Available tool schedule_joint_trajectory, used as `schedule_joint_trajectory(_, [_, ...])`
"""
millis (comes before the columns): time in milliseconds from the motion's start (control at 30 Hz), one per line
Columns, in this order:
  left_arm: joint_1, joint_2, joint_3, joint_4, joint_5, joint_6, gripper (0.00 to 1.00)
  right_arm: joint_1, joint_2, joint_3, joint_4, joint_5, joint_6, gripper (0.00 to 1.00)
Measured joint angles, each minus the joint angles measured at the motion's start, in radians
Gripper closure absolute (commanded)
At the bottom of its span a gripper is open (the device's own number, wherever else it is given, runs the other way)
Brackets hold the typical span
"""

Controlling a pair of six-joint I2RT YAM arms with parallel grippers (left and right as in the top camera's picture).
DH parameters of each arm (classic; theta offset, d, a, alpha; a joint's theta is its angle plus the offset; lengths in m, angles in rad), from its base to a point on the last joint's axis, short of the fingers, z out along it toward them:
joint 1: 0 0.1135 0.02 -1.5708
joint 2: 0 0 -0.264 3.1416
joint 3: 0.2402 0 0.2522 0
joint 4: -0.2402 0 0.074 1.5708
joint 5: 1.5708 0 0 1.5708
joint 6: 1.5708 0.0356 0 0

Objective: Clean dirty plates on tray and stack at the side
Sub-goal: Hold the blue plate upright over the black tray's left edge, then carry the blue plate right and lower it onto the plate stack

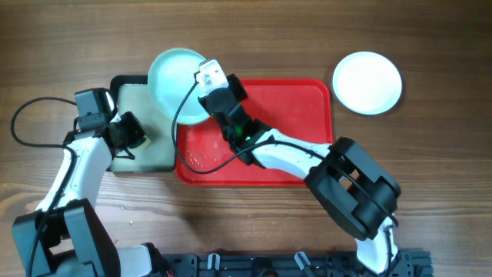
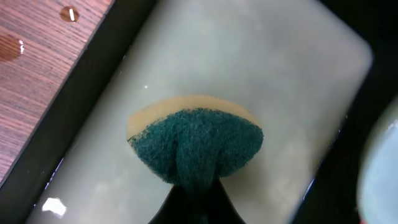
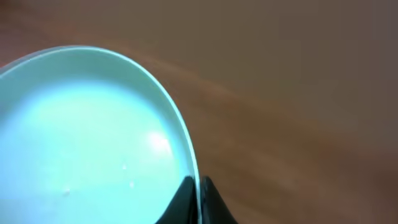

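Left fingers [image 2: 194, 198] clamp a green sponge [image 2: 196, 143] over the small tray [image 1: 157, 146]. Just beyond, to their right, the right fingers [image 3: 186, 200] pinch 1 aqua plate [image 1: 173, 77] by its rim at the far-left corner of the red tray [image 1: 300, 154]. A white plate [image 1: 367, 81] lies on the table farther right.

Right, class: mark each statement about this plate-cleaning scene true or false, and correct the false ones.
1. The right end effector pinches the aqua plate by its rim. True.
2. The white plate lies on the red tray. False: it sits on the table, right of the tray.
3. The left end effector holds a green-faced sponge over the black-rimmed tray. True.
4. The aqua plate lies wholly inside the red tray. False: it mostly overhangs the tray's corner.
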Motion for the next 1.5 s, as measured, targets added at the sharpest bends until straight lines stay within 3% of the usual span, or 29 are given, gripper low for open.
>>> schedule_joint_trajectory(133, [-0.038, 0.0, -0.001, 0.034, 0.009, 0.058, 0.96, -0.005, -0.16, -0.003, -0.234, -0.105, 0.179, 0.96])
schedule_joint_trajectory(233, [-0.075, 0.0, -0.003, 0.099, 0.047, 0.143, 0.96, -0.064, -0.286, 0.001, -0.422, -0.307, 0.249, 0.96])
schedule_joint_trajectory(500, [-0.102, 0.0, -0.004, 0.168, 0.079, 0.337, 0.96, -0.346, -0.34, 0.002, -0.745, -0.707, 0.335, 0.96])
schedule_joint_trajectory(633, [-0.102, 0.037, -0.004, 0.175, 0.074, 0.395, 0.96, -0.425, -0.34, 0.002, -0.849, -0.75, 0.335, 0.96])
schedule_joint_trajectory(800, [-0.102, 0.117, -0.004, 0.193, 0.059, 0.409, 0.92, -0.435, -0.34, 0.002, -0.86, -0.761, 0.322, 0.96])
schedule_joint_trajectory(867, [-0.102, 0.128, -0.004, 0.203, 0.056, 0.414, 0.79, -0.435, -0.34, 0.002, -0.863, -0.764, 0.322, 0.96])
schedule_joint_trajectory(900, [-0.102, 0.128, -0.004, 0.206, 0.055, 0.417, 0.62, -0.435, -0.34, 0.002, -0.863, -0.764, 0.322, 0.96])
schedule_joint_trajectory(967, [-0.102, 0.128, -0.004, 0.207, 0.055, 0.418, 0.56, -0.435, -0.34, 0.002, -0.862, -0.764, 0.322, 0.96])
schedule_joint_trajectory(1000, [-0.102, 0.128, -0.004, 0.208, 0.055, 0.42, 0.43, -0.435, -0.34, 0.002, -0.855, -0.765, 0.322, 0.96])
schedule_joint_trajectory(1067, [-0.102, 0.123, -0.004, 0.208, 0.052, 0.419, 0.32, -0.435, -0.344, 0.002, -0.831, -0.765, 0.322, 0.95])
schedule_joint_trajectory(1133, [-0.102, 0.084, -0.003, 0.204, 0.052, 0.401, 0.14, -0.435, -0.367, 0.002, -0.817, -0.764, 0.322, 0.95])
schedule_joint_trajectory(1233, [-0.102, -0.057, 0.005, 0.205, 0.052, 0.359, 0.0, -0.435, -0.455, 0.002, -0.813, -0.746, 0.322, 0.95])
schedule_joint_trajectory(1367, [-0.102, -0.232, 0.022, 0.135, 0.069, 0.314, 0.0, -0.435, -0.552, 0.002, -0.867, -0.631, 0.319, 0.96])
schedule_joint_trajectory(1500, [-0.102, -0.243, 0.025, 0.038, 0.076, 0.302, 0.0, -0.435, -0.554, 0.002, -0.985, -0.542, 0.319, 0.96])
